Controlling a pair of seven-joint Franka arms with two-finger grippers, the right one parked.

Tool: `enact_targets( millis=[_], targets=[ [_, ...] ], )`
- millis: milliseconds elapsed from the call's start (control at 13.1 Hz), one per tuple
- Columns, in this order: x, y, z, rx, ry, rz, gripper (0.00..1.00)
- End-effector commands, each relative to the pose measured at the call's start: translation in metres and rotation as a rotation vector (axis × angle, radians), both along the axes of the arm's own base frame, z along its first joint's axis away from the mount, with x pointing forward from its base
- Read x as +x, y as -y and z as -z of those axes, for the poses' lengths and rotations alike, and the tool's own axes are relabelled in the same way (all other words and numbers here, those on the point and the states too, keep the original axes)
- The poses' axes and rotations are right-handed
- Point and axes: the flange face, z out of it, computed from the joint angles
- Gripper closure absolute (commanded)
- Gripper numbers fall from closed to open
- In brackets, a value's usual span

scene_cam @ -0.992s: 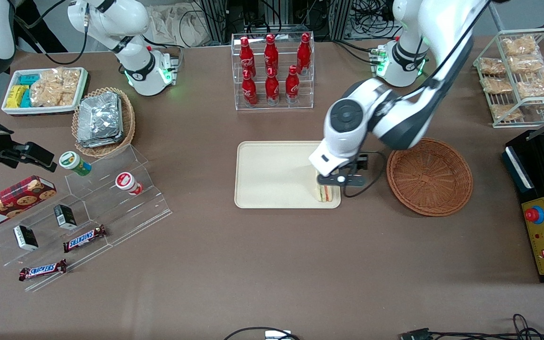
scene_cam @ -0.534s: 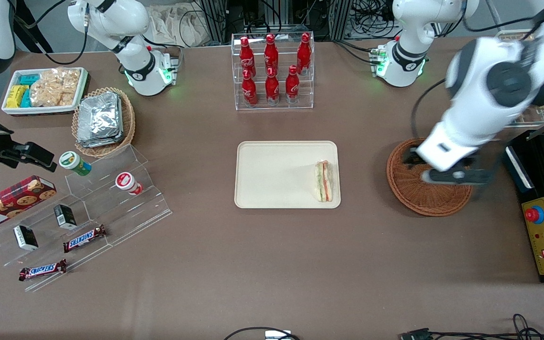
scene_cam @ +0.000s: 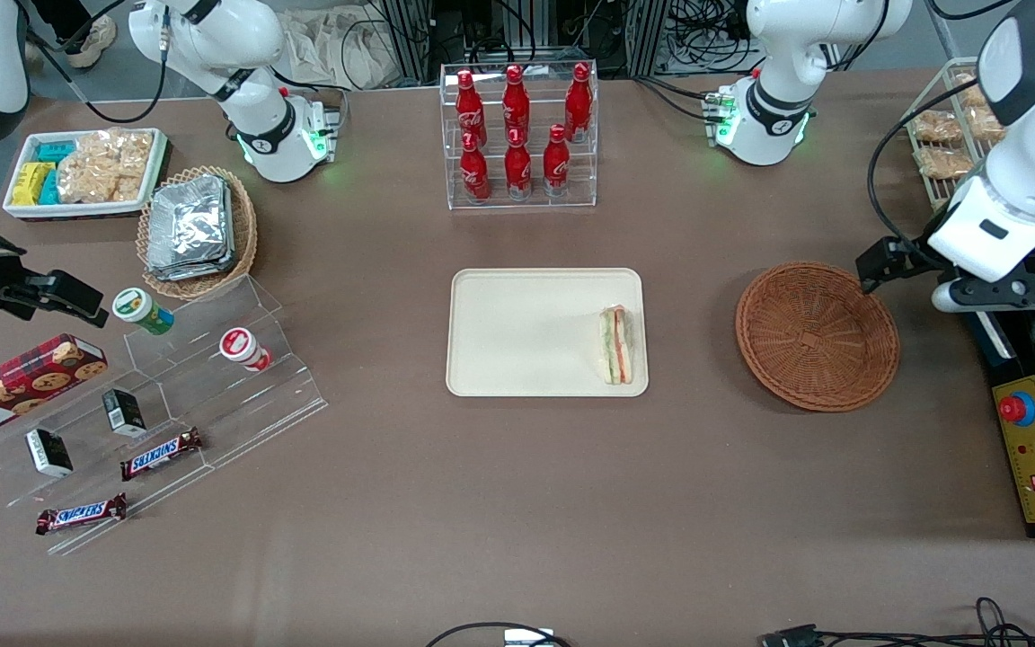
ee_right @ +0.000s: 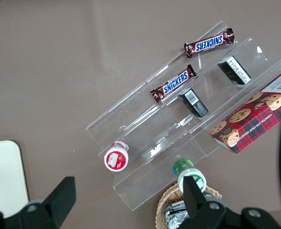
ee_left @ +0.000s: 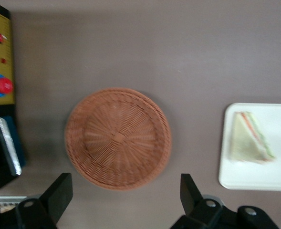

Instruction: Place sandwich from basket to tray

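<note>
We see a big brown table (scene_cam: 482,503). On it lies a cream tray (scene_cam: 517,332), and beside that, toward the working arm's end, a round brown basket (scene_cam: 817,336). A clear rack of red bottles (scene_cam: 517,135) stands farther from the front camera. The gripper (scene_cam: 1012,292) hangs above the table past the basket, fingers spread wide.

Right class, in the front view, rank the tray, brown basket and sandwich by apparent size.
1. Tray
2. Basket
3. Sandwich, lying on the tray

The open gripper hangs empty beside the basket.
</note>
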Motion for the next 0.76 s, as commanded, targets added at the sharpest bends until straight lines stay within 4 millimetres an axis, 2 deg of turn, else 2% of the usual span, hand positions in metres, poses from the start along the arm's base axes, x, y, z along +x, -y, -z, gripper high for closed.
enact_targets(
  millis=[0, 458, 686],
  targets=[
    [-0.008, -0.004, -0.009, -0.048, -0.042, -0.012, 0.0],
    [-0.004, -0.008, -0.024, -0.035, -0.019, -0.012, 0.0],
    [-0.002, -0.011, -0.023, -0.027, -0.018, -0.018, 0.0]
  ],
)
